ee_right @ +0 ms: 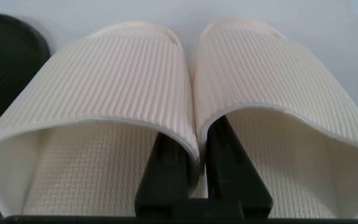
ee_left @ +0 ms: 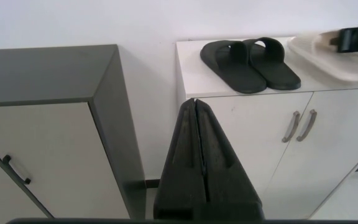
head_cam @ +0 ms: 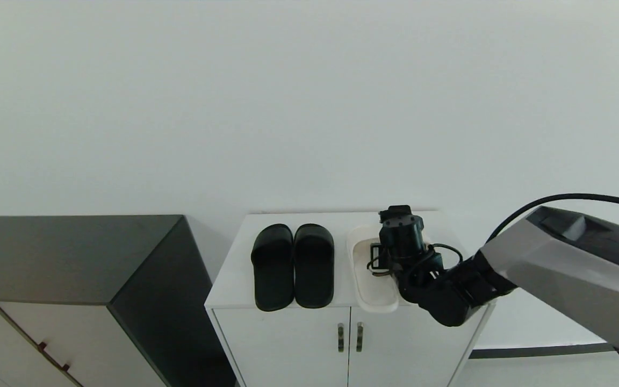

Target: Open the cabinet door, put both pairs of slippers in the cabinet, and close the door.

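Cream slippers [ee_right: 123, 81] sit pinched in right end effector [ee_right: 194, 149].

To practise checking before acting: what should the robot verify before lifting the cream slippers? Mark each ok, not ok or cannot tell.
1. Right tool has one finger inside each of the cream slippers: ok.
2. Cabinet doors open: not ok, both shut.
3. Black slippers clear of the lift: ok, lying apart alongside.
4. Left tool free for the handles: ok, shut, empty.
5. Grip firm enough: cannot tell.
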`<state>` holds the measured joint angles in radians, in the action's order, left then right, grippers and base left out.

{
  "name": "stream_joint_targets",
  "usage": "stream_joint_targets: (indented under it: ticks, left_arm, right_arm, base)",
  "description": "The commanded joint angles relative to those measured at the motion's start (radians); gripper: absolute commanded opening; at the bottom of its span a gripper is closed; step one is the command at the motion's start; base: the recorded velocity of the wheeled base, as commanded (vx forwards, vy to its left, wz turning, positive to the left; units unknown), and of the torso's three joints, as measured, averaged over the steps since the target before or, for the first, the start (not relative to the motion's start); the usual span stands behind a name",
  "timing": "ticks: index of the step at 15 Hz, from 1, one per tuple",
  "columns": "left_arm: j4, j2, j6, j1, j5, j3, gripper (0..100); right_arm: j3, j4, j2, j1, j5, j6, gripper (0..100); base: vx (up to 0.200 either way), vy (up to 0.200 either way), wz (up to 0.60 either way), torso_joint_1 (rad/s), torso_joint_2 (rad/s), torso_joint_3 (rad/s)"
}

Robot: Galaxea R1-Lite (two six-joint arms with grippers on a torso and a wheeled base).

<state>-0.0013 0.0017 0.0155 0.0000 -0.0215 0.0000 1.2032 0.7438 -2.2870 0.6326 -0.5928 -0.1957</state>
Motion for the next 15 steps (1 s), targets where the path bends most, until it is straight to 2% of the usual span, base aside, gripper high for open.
stream_joint_targets:
  ticks: [1,3,4,5,7,8,9,13,15]
  left_arm:
    - [0.0,0.0,0.0,0.0,0.0,0.0,0]
    - [0.0,0.0,0.0,0.0,0.0,0.0,0]
    - [0.0,0.0,0.0,0.0,0.0,0.0,0]
    - [0.0,0.0,0.0,0.0,0.0,0.0,0]
    - [0.0,0.0,0.0,0.0,0.0,0.0,0]
    - [0.0,0.0,0.0,0.0,0.0,0.0,0]
    - [0.0,0.0,-0.002,0.0,0.0,0.0,0]
    - [0.0,0.0,0.0,0.0,0.0,0.0,0]
    - [0.0,0.0,-0.002,0.0,0.0,0.0,0]
  right_arm:
    - [-0.229,0.124,0.201,0.021,0.041,0.052,0]
    - [-0.418,0.238,0.294,0.039,0.12,0.095,0]
    - [-0.455,0.253,0.314,0.045,0.137,0.098,0]
    - [-0.562,0.279,0.377,0.072,0.192,0.098,0]
    - [-0.692,0.292,0.478,0.101,0.326,0.098,0]
    - [-0.692,0.292,0.478,0.101,0.326,0.098,0]
    - [-0.726,0.289,0.521,0.099,0.426,0.096,0]
    - [-0.738,0.29,0.508,0.098,0.433,0.096,0]
    - [-0.738,0.29,0.505,0.099,0.433,0.096,0]
  base:
    - [0.0,0.0,0.0,0.0,0.0,0.0]
    - [0.0,0.0,0.0,0.0,0.0,0.0]
    - [0.0,0.0,0.0,0.0,0.0,0.0]
    - [0.0,0.0,0.0,0.0,0.0,0.0]
    - [0.0,0.0,0.0,0.0,0.0,0.0]
    - [0.0,0.0,0.0,0.0,0.0,0.0]
    - [0.0,0.0,0.0,0.0,0.0,0.0]
    - [0.0,0.0,0.0,0.0,0.0,0.0]
    - [-0.2,0.0,0.0,0.002,0.0,0.0]
